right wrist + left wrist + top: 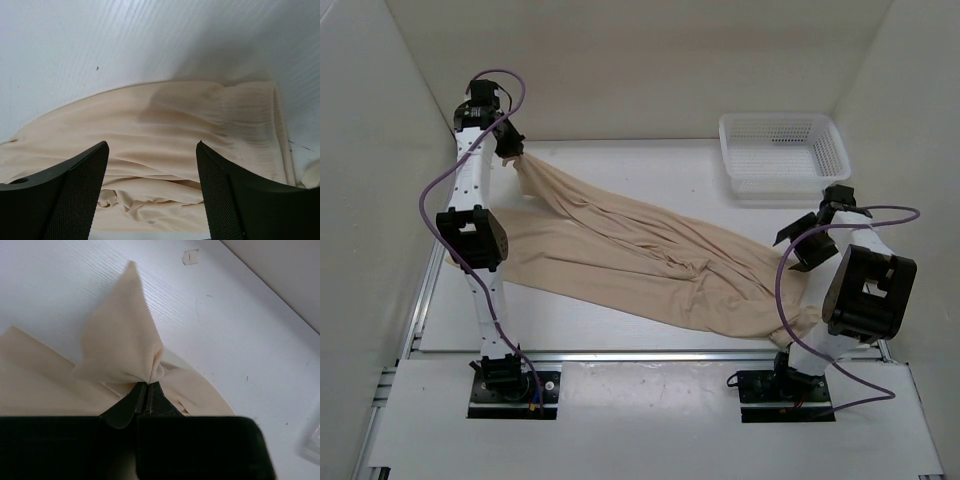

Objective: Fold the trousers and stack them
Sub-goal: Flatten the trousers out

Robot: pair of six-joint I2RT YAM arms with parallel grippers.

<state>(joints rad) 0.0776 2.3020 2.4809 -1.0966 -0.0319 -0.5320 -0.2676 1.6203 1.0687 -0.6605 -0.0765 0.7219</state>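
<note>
The beige trousers (640,255) lie spread diagonally over the white table, from far left to near right. At the far left my left gripper (510,148) is shut on a leg end, lifting it into a peak. In the left wrist view the fabric (120,340) bunches at my closed left gripper (145,387). My right gripper (798,238) hangs open at the right, above the waist end and apart from it. In the right wrist view my right gripper (151,145) holds nothing, and the wrinkled trousers (165,115) with their gathered waistband (250,115) lie below it.
A white mesh basket (785,185) stands at the far right of the table. White walls close in the left, back and right. An aluminium rail (650,355) runs along the near edge between the arm bases.
</note>
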